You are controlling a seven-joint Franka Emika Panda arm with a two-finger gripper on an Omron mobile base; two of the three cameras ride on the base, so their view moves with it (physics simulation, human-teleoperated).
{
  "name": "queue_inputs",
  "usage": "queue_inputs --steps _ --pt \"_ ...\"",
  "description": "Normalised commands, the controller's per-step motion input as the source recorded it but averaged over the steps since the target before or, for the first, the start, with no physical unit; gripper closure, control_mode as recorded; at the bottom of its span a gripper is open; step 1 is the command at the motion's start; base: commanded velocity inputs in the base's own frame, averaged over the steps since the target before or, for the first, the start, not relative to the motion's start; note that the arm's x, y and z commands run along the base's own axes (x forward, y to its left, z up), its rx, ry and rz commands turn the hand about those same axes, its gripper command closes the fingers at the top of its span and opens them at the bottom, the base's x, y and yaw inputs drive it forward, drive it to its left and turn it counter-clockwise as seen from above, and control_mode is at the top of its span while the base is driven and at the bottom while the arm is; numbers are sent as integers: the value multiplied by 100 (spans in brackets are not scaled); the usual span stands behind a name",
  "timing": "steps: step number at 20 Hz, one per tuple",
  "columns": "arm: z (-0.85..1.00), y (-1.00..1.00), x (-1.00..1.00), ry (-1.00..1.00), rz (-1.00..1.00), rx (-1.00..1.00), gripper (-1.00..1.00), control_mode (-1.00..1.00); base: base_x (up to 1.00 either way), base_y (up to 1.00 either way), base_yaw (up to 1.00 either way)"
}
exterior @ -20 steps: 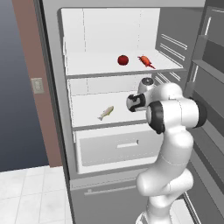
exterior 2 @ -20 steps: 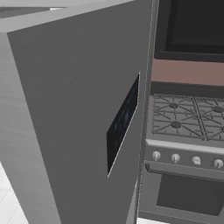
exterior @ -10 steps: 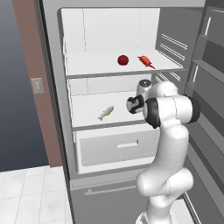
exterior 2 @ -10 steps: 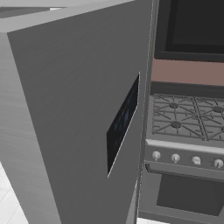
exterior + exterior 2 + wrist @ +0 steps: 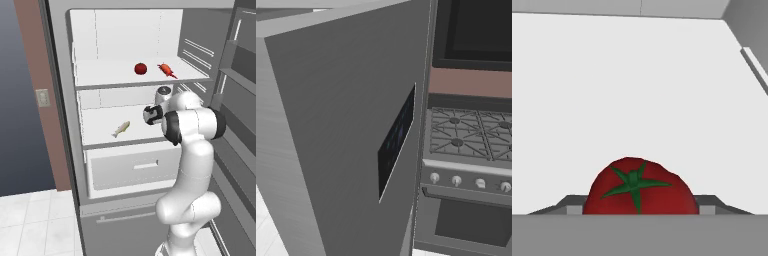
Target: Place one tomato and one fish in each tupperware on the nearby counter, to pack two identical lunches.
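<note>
**Tomato between the claw's tips on the middle fridge shelf**

Tomato point(image 5: 637, 187) sits right at the bottom of the hand view, stem star facing the camera, on the white middle shelf point(image 5: 100, 132) of the open fridge point(image 5: 62, 150). It lies at the claw point(image 5: 639, 210), whose grey fingers point(image 5: 712, 202) show on either side of it. Whether the jaws already press on it or stand a little apart I cannot tell.

From the left base view the arm reaches in at shelf height, its wrist beside the pale silvery fish point(image 5: 120, 129), which lies on the same shelf to the left. On the upper shelf point(image 5: 110, 75) rest a second tomato point(image 5: 140, 68) and the orange-red fish point(image 5: 167, 70), near each other.

The step in hand looks like the first pickup: securing this tomato. Next the jaws need a firm hold on the round, smooth fruit, which could slip or roll. Then a straight pull back, clear of the upper shelf's edge, before the trip to a tupperware on the table.
</note>
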Motion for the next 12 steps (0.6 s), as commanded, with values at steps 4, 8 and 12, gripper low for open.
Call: queue_inputs --steps 4,8,12 --pt "0 0 -2 0 0 0 100 -100 0 0 0" --pt "0 27 -61 0 0 0 100 -100 0 0 0" --pt "6 51 -100 -19 0 -7 100 -100 0 0 0"
